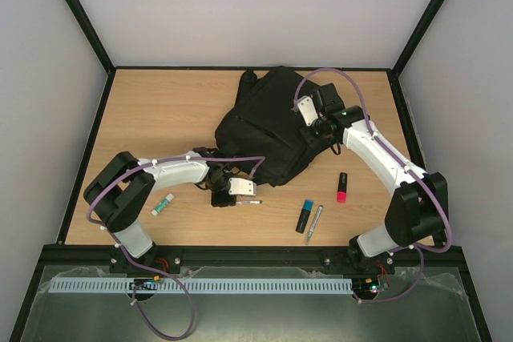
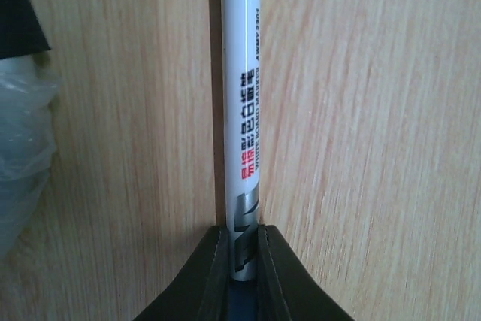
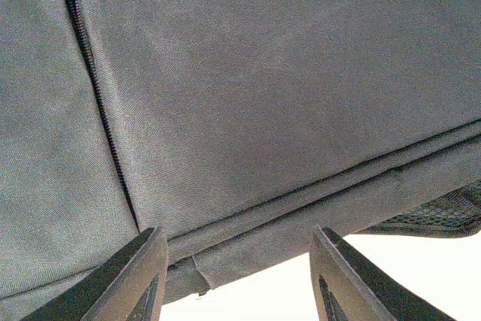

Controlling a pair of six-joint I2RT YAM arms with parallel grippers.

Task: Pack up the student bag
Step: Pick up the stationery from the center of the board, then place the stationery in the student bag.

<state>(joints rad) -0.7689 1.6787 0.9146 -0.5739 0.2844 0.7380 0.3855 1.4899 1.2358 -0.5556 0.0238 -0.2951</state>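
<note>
Lying loose on the table (image 1: 160, 110) before the student bag (image 1: 268, 130) (slumped at centre-rear) are a pink highlighter (image 1: 342, 187), a blue highlighter (image 1: 305, 215), a silver pen (image 1: 315, 223) and a green-and-white stick (image 1: 163, 205). The left gripper (image 2: 240, 234), arm bent low, pinches a white marker (image 2: 240, 110) flat on the wood; the right gripper (image 3: 237, 234) reaches over the bag's right side, jaws apart.

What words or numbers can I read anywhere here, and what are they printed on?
"WHITE BOARD MARKER": on the white marker clamped in the left tool.
"AWMY2301": small print on the same marker.
Chinese characters, red then black, on that marker: I cannot read them surely.
The blue highlighter and pink highlighter, top view: any print too small to read.
The student bag: no lettering shows.
</note>
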